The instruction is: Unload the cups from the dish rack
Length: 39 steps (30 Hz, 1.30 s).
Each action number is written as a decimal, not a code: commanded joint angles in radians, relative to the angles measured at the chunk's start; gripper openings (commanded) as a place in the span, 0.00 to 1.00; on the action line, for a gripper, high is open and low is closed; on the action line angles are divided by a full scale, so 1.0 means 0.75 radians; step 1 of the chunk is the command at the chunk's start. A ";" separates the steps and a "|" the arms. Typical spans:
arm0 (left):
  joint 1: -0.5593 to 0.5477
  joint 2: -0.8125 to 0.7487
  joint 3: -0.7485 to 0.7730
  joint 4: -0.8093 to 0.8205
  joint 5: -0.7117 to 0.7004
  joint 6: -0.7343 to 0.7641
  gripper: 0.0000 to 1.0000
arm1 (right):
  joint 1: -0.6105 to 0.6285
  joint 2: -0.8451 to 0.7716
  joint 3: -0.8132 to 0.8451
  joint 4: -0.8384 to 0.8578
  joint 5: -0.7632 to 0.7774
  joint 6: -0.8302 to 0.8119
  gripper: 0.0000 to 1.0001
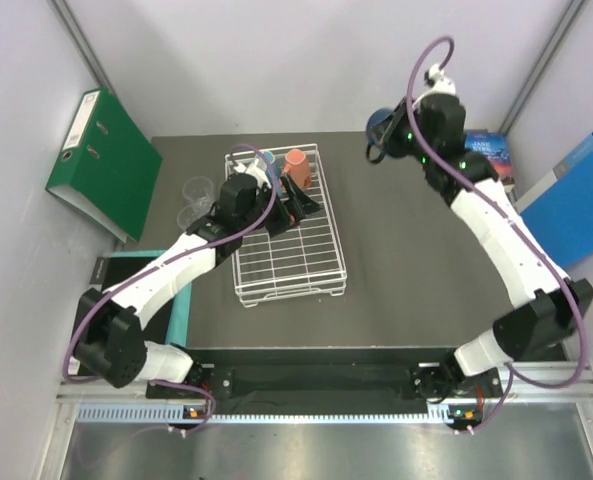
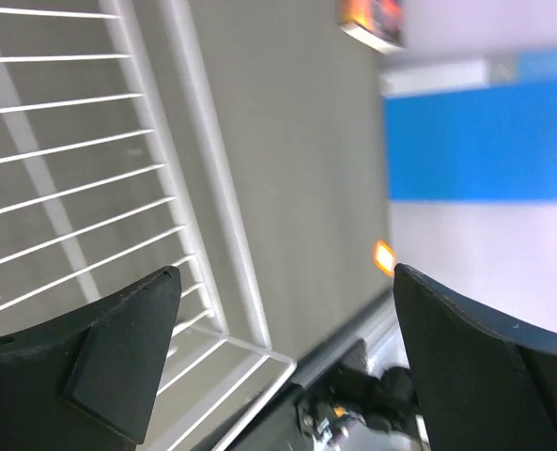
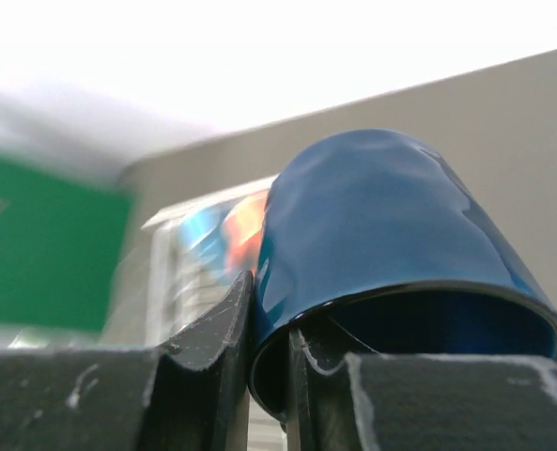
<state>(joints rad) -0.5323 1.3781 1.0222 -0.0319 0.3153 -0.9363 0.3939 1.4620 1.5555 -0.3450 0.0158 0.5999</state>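
Note:
The white wire dish rack [image 1: 306,262] lies mid-table; its corner shows in the left wrist view [image 2: 212,235]. An orange mug [image 1: 295,162] and a light-blue mug [image 1: 267,158] stand at the rack's far end. Two clear glasses [image 1: 197,190] [image 1: 189,217] stand on the table left of the rack. My left gripper [image 1: 300,205] [image 2: 283,282] is open and empty above the rack, just near of the orange mug. My right gripper [image 1: 390,135] [image 3: 270,319] is shut on the rim of the dark-blue mug [image 1: 380,124] [image 3: 381,225], held in the air right of the rack, one finger inside it.
A green binder [image 1: 101,160] leans at the left wall. A blue folder [image 1: 576,200] and a book [image 1: 493,152] lie at the right. A teal tray [image 1: 183,300] sits at the near left.

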 commanded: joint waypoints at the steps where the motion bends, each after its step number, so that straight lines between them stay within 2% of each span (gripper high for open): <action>1: 0.002 -0.109 0.057 -0.284 -0.316 0.032 0.99 | -0.114 0.234 0.294 -0.480 0.384 -0.086 0.00; 6: 0.000 -0.136 0.083 -0.527 -0.512 0.050 0.99 | -0.226 0.423 0.474 -0.668 0.521 -0.021 0.00; 10: 0.000 -0.140 0.140 -0.647 -0.598 0.121 0.99 | -0.288 0.681 0.689 -0.898 0.523 0.027 0.00; 16: 0.002 -0.181 0.108 -0.643 -0.607 0.142 0.99 | -0.304 0.697 0.497 -0.728 0.409 -0.016 0.00; 25: 0.000 -0.130 0.144 -0.673 -0.600 0.177 0.99 | -0.384 0.851 0.548 -0.734 0.229 0.018 0.00; 35: 0.000 -0.027 0.206 -0.731 -0.604 0.185 0.99 | -0.454 1.055 0.738 -0.832 0.228 0.010 0.00; 39: 0.002 -0.009 0.216 -0.737 -0.598 0.183 0.99 | -0.456 1.096 0.749 -0.826 0.222 0.004 0.00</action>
<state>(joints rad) -0.5327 1.3632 1.1393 -0.5663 -0.1215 -0.8112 0.0631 2.2768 2.0529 -0.9646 0.1764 0.6117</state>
